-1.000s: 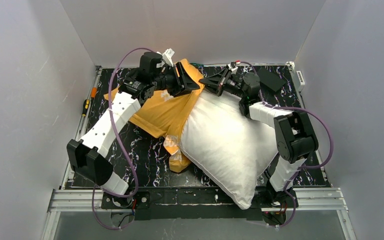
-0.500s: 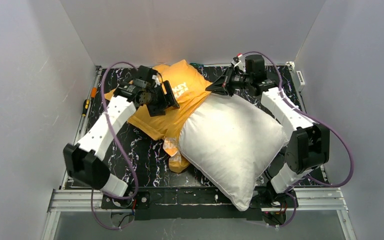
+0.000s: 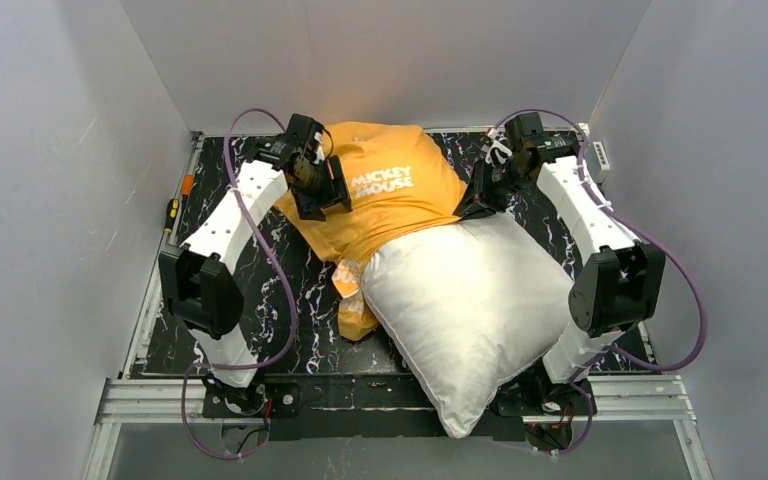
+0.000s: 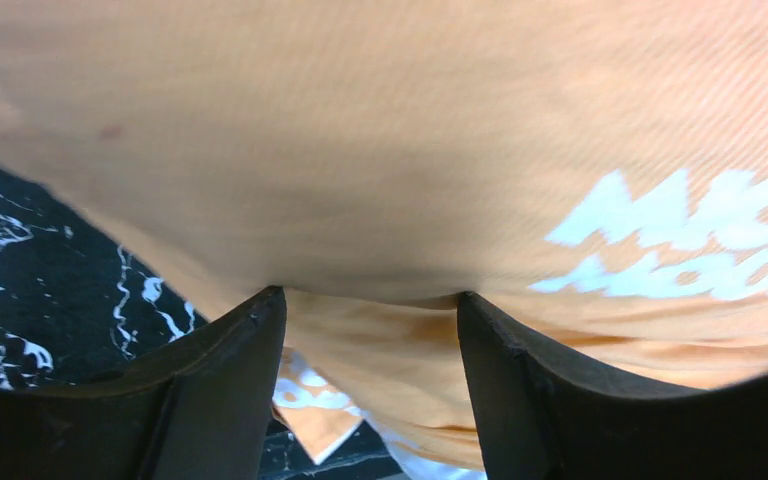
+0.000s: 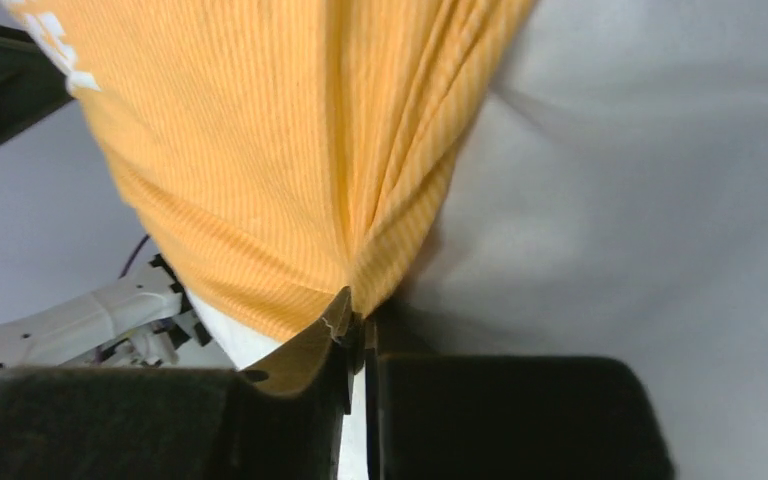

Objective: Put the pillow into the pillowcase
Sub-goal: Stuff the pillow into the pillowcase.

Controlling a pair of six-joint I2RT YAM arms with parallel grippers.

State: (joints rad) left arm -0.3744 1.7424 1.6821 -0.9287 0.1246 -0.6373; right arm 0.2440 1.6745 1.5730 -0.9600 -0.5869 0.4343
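Pillow (image 3: 470, 310): centre to near edge, mostly bare; far end inside case (image 3: 390, 185), lettering up.
Right gripper (image 3: 467, 207): clamped on case hem, right side.
Left gripper (image 3: 332, 190): jaws apart against case's left side, nothing held.
Step, as judged: sleeving.
Next: left takes hem, both pull nearward.

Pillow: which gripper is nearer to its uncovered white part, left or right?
Right. The right gripper is shut on the pillowcase edge just where the white part of the pillow begins. The left gripper, open, is at the pillowcase's left side, away from the white part.
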